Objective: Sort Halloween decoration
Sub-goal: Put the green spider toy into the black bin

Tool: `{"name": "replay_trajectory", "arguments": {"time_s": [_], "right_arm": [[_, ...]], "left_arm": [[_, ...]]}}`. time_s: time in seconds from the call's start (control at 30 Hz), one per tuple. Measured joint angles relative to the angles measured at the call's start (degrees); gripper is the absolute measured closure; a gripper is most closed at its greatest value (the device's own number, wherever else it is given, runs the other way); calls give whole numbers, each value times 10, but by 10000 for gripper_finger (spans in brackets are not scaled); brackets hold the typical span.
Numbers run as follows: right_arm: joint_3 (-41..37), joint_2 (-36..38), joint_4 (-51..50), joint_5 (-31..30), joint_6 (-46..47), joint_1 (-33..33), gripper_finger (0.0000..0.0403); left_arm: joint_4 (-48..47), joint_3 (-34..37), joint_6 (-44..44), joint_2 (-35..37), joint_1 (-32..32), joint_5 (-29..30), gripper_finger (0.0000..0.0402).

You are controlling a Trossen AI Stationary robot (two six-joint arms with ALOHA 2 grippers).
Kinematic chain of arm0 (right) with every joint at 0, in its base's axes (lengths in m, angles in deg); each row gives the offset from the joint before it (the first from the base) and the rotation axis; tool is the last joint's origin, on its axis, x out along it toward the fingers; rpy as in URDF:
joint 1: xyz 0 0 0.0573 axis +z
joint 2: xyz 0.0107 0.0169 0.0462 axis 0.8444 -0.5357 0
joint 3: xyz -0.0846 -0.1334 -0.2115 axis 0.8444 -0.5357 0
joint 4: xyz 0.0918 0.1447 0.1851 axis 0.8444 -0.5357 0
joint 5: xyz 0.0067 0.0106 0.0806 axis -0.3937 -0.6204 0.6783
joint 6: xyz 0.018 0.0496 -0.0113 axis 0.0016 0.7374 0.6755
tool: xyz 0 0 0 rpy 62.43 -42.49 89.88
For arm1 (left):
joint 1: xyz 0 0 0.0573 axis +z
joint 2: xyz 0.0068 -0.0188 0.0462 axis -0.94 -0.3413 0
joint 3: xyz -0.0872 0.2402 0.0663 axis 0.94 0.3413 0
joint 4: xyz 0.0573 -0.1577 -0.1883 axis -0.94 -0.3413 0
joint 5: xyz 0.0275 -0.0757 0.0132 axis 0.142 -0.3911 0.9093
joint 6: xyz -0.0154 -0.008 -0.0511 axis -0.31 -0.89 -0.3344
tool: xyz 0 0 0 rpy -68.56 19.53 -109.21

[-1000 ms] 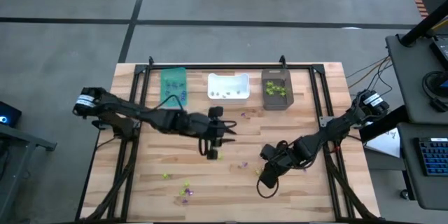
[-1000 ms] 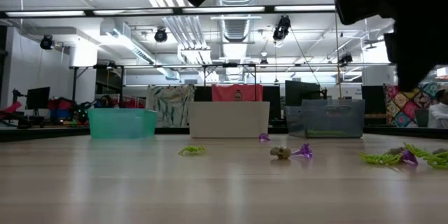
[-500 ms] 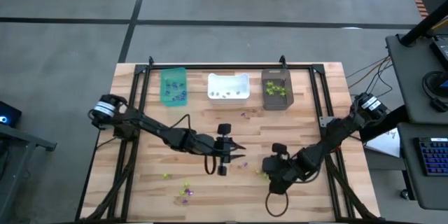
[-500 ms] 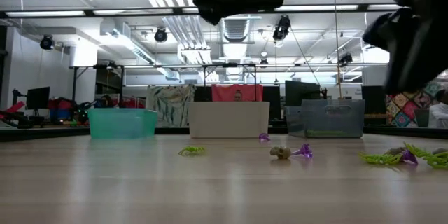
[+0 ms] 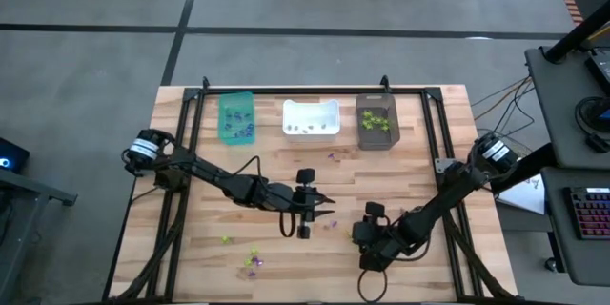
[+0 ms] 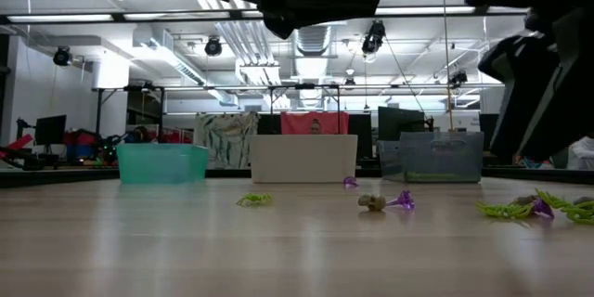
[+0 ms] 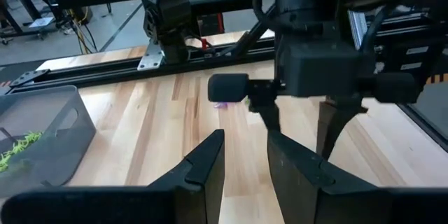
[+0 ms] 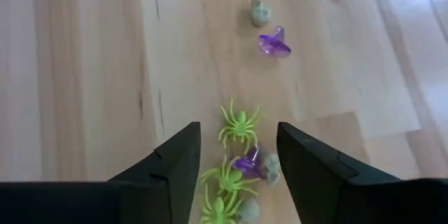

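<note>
The desk (image 5: 191, 152) carries three bins along its far edge: a teal bin (image 5: 236, 117), a white bin (image 5: 312, 118) and a brown bin (image 5: 376, 122). Purple trinkets are seen in the teal one, pale ones in the white, green ones in the brown, so one colour is evidently assigned to each bin.

The left arm is stretched over the middle of the desk. Its claw (image 7: 245, 164) is held partly apart and nothing is seen between the fingers; it is probably kept waiting there, near the loose pieces.

The right arm is bent low over the near right part of the desk, and the right claw (image 8: 238, 155) is held partly open, its fingers empty. It is poised directly over a small cluster, presumably so that one piece can be taken between the fingers.

That cluster is made up of green spiders (image 8: 239, 124), a purple piece (image 8: 248, 164) and a pale piece (image 8: 271, 170), lying touching or just beside one another; singling one out is likely to be awkward. Beyond it a purple hat (image 8: 274, 43) and a pale skull (image 8: 260, 12) lie close together. More trinkets (image 5: 253, 260) are scattered on the near left of the desk, still unsorted.
</note>
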State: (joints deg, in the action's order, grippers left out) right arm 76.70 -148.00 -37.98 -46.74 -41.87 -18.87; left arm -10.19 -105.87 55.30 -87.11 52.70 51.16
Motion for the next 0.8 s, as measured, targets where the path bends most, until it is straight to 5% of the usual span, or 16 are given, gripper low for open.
{"name": "replay_trajectory", "arguments": {"time_s": [0.8], "right_arm": [[0, -57, 29, 50, -8, -46, 200]], "left_arm": [[2, 0, 0, -1, 0, -1, 310]]}}
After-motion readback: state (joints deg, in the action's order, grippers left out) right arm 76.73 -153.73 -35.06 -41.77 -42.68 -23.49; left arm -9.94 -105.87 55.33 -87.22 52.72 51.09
